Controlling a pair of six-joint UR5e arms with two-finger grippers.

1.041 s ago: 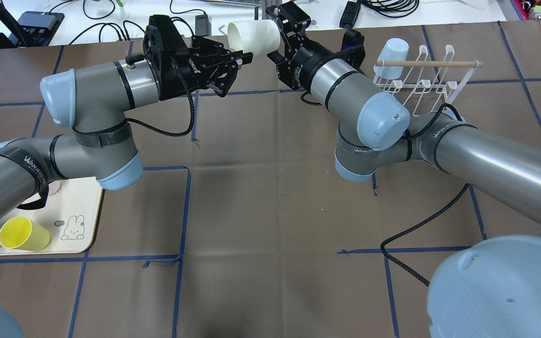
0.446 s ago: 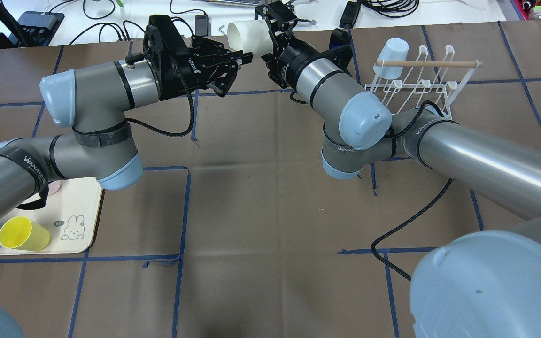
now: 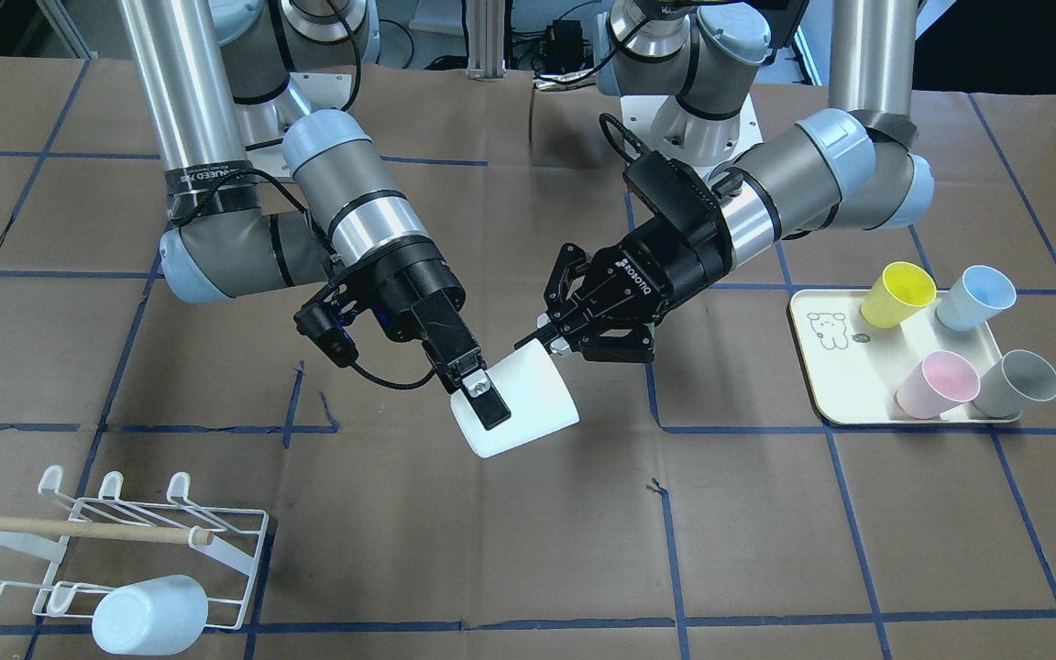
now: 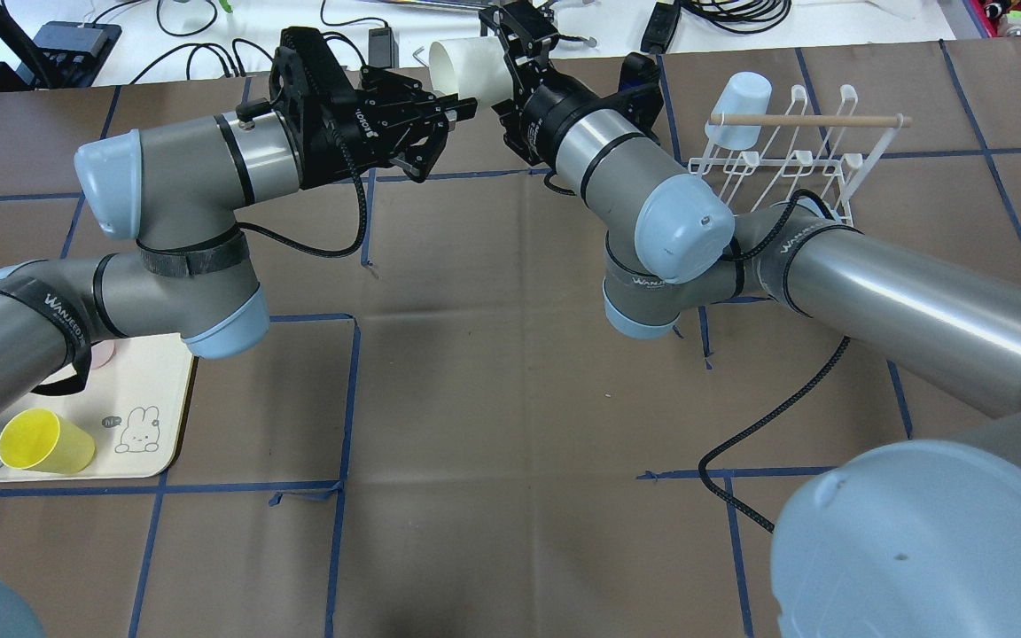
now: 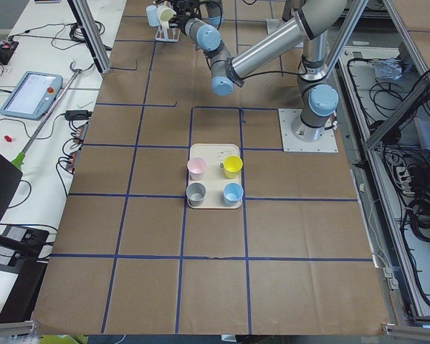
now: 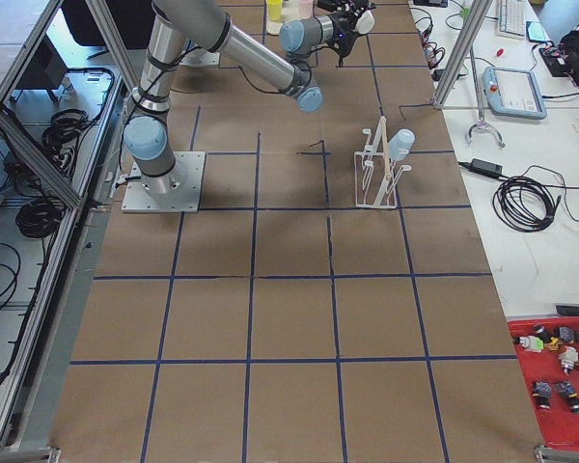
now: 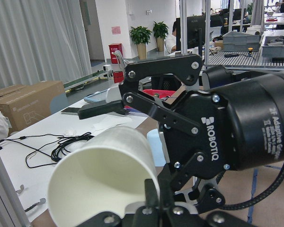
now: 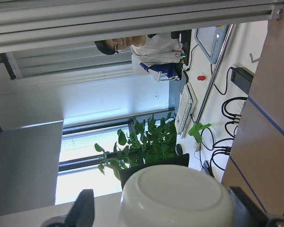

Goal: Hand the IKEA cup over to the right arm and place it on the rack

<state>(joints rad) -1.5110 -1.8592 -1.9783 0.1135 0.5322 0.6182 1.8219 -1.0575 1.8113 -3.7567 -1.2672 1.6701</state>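
Note:
The white IKEA cup (image 3: 528,403) (image 4: 471,66) hangs on its side in the air above the table's far middle. My left gripper (image 3: 542,344) (image 4: 466,108) is shut on the cup's rim, with one finger over the rim's edge in the left wrist view. The right arm's gripper (image 3: 491,403) (image 4: 506,66) is open and straddles the cup's base end. Its upper finger (image 7: 104,108) stands a little off the wall. In the right wrist view the cup's base (image 8: 175,198) sits between both fingers. The white wire rack (image 3: 125,522) (image 4: 794,151) stands to the right.
A pale blue cup (image 3: 148,614) (image 4: 738,108) hangs on the rack's end prong. A cream tray (image 3: 844,385) (image 4: 156,399) on my left side carries several coloured cups, among them a yellow one (image 3: 897,293). Cables and devices lie beyond the far table edge.
The right arm has pushed toward the left, and its gripper now reaches further over the cup's base end. The left arm and the cup have stayed put.

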